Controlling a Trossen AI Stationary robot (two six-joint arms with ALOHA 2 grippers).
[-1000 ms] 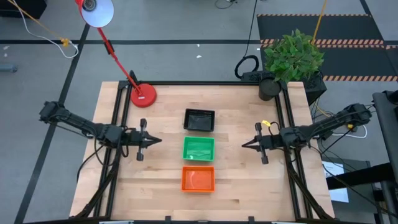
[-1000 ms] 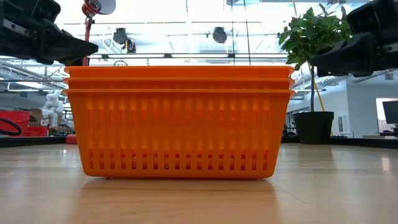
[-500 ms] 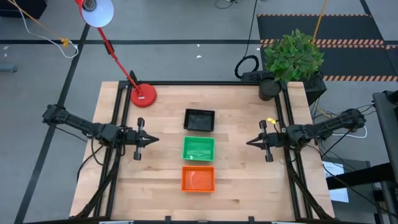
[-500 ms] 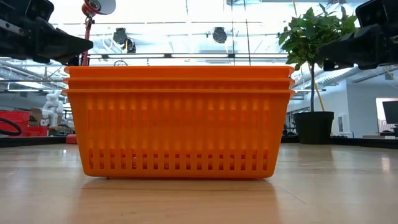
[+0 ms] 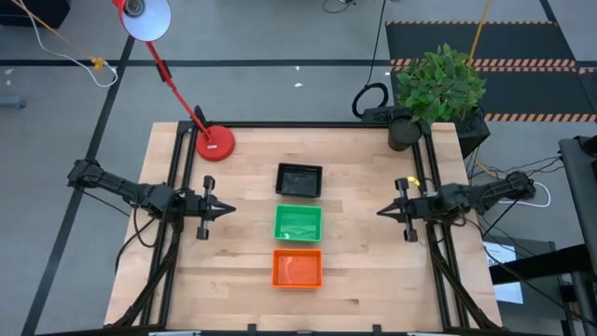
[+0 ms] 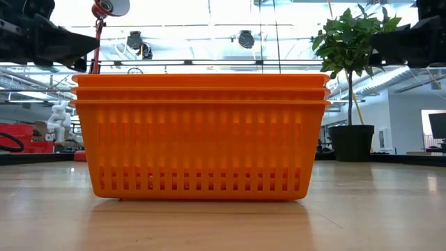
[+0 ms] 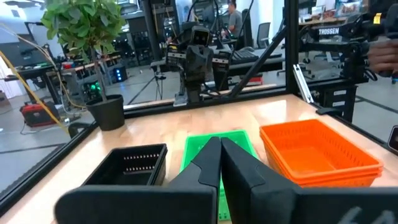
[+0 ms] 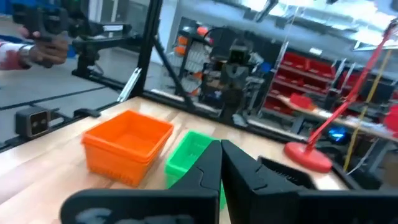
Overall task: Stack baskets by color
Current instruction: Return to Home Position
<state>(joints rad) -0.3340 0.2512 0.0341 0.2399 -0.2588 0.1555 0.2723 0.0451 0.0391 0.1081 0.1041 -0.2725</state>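
Three stacks sit in a column down the middle of the table [image 5: 242, 271] in the high view. The black stack [image 5: 299, 180] is nearest the lamp base [image 5: 215, 143], the green stack [image 5: 298, 223] is in the middle, and the orange stack [image 5: 297, 269] is at the other end, with small gaps between them. The left gripper [image 5: 229, 209] hangs well off to the green stack's left with its tips aimed at it. The right gripper [image 5: 380, 213] does the same from the right. Both look pinched closed and empty.

Low view: the orange stack fills the middle, flat on the wood, three rims nested one inside the next. Dark gripper bodies poke in at the upper corners, above it and out to the sides. The plant [image 6: 348, 42] is behind on the right.

Left wrist view: the fingers [image 7: 208, 162] are pressed together, holding nothing. Past them are the black, green and orange stacks side by side, the green one partly hidden by the fingers. A person's hand [image 7: 382, 56] shows beyond the table.

Right wrist view: same deal, fingers [image 8: 208, 168] touching and empty. Orange and green are clear, and black is mostly hidden behind the fingers.
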